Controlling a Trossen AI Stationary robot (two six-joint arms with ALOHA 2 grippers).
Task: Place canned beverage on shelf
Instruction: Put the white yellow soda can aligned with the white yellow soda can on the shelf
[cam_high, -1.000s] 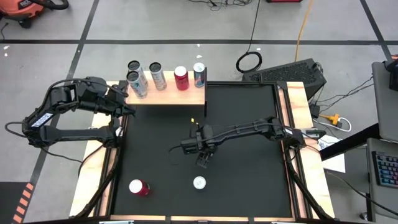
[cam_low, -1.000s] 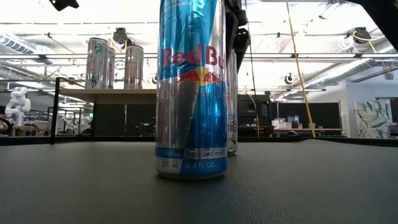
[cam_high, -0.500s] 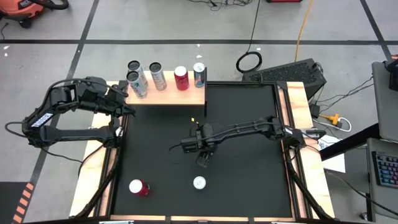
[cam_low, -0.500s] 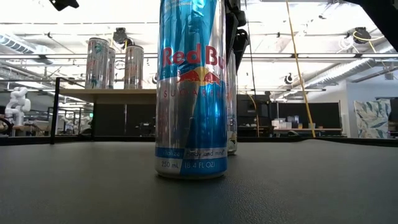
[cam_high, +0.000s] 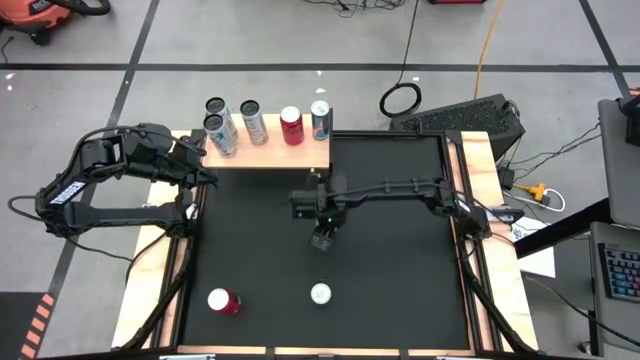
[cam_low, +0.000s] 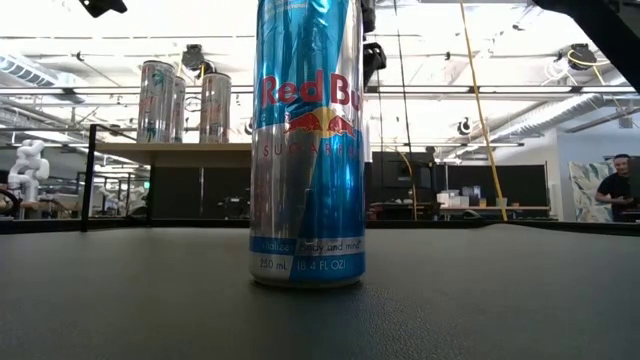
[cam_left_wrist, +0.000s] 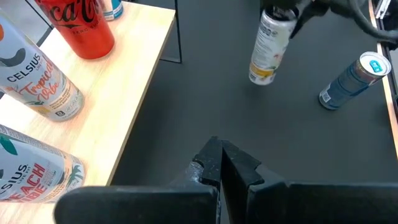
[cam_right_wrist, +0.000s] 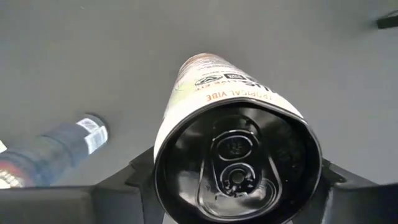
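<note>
My right gripper (cam_high: 320, 220) is shut on a white can (cam_left_wrist: 267, 46) above the middle of the black mat. The shelf (cam_high: 285, 155), a light wooden top on thin dark legs, stands at the far left and carries several upright cans (cam_high: 255, 122). A blue Red Bull can (cam_high: 320, 293) stands on its base near the front edge and fills the low view (cam_low: 307, 140). A red can (cam_high: 222, 300) stands at the front left. My left gripper (cam_left_wrist: 216, 163) is shut and empty beside the shelf's left end (cam_high: 205, 175). My right gripper pinches the white can just below its top rim (cam_right_wrist: 186, 134), one finger (cam_right_wrist: 140, 177) on each side. The fingers come from above, pointing down. The can hangs below them, slightly tilted, its base (cam_left_wrist: 258, 78) clear of the mat.
The mat (cam_high: 400, 270) has bare room to the right of the held can. Wooden rails (cam_high: 480, 200) run along the table's left and right sides. A person (cam_low: 612, 185) stands far off in the room beyond the table.
My right gripper has risen and gone toward the table's far edge, toward the shelf, with the white can. The can stood on the mat behind the Red Bull can before and is now lifted clear.
</note>
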